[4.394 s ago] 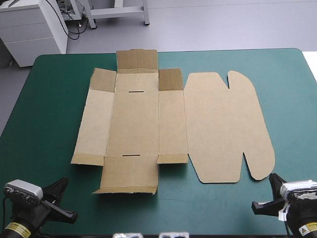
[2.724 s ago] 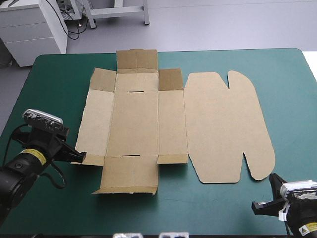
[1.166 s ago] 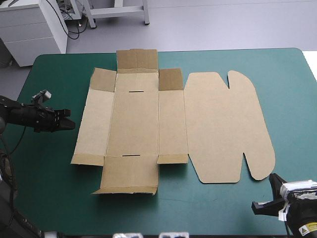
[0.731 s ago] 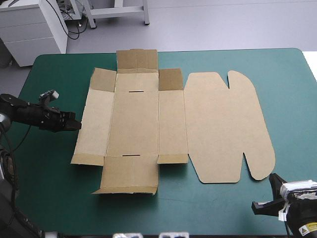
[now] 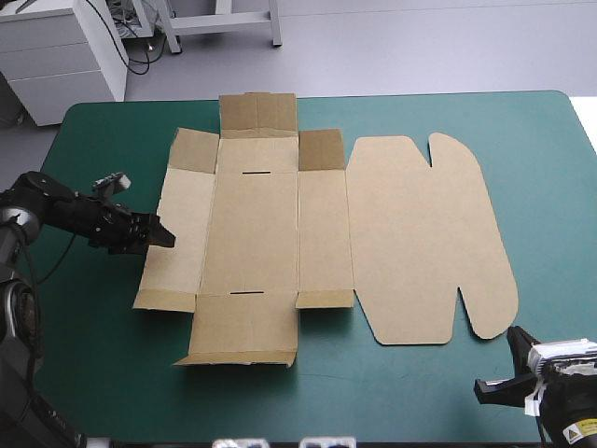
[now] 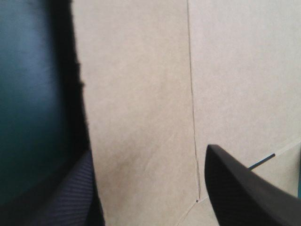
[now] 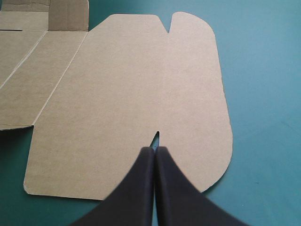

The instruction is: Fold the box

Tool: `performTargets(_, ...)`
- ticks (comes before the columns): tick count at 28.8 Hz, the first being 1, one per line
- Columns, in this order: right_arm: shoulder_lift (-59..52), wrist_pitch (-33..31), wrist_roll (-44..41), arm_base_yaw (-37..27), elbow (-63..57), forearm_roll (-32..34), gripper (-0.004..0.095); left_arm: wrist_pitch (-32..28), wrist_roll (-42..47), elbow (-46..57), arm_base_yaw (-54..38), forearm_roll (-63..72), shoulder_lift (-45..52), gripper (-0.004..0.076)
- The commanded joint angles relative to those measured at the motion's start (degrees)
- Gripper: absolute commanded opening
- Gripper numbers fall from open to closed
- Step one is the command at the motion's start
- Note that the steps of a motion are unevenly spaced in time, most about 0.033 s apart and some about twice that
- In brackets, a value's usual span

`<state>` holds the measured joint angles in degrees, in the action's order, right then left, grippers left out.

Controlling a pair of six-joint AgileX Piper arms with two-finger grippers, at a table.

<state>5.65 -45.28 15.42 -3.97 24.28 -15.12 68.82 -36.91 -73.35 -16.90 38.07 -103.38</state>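
Note:
The brown box [image 5: 280,233] lies flat and unfolded in the middle of the table, with its rounded lid panel [image 5: 420,233] to the right. Its two far corner flaps stand slightly raised. My left gripper [image 5: 159,233] is low at the box's left edge, pointing right, and is open. In the left wrist view the left gripper [image 6: 148,151] has its fingers apart over the left side panel [image 6: 141,94], one finger at the panel's outer edge. My right gripper [image 7: 150,150] is shut, and rests near the table's front right corner [image 5: 494,387], just short of the lid's notch [image 7: 158,134].
Teal-green cover [image 5: 550,187] shows on every side of the box, widest on the left and along the front edge [image 5: 373,392]. The box's far flap [image 5: 257,114] reaches close to the table's far edge.
My left arm has moved right to the box's left edge and its fingers have spread open. The right arm and the box have not moved.

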Motion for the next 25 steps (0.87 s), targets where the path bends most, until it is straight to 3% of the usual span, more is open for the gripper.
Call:
performTargets(1,0.93,4.01,0.12,-0.08,1.82,-0.27,-0.0019,5.24,1.34,-1.4,2.62,-0.33,1.06,0.0479)
performTargets(11,0.93,4.01,0.12,-0.08,1.82,-0.27,-0.0019,4.2,3.42,-1.4,3.56,4.35,-0.81,0.0477)
performTargets(14,0.93,4.01,0.12,-0.08,1.82,-0.27,-0.0019,3.91,4.44,-1.4,3.56,4.42,-0.81,0.0437)
performTargets(17,0.93,4.01,0.12,-0.08,1.82,-0.27,-0.0019,3.91,4.84,-1.4,3.56,4.42,-0.81,0.0297)
performTargets(21,0.93,4.01,0.12,-0.08,1.82,-0.27,-0.0019,4.31,4.85,-1.4,3.56,4.31,-0.81,-0.0003)
performTargets(25,0.93,4.01,0.12,-0.08,1.82,-0.27,-0.0019,5.31,5.56,-2.0,3.45,4.0,-0.81,-0.0001)
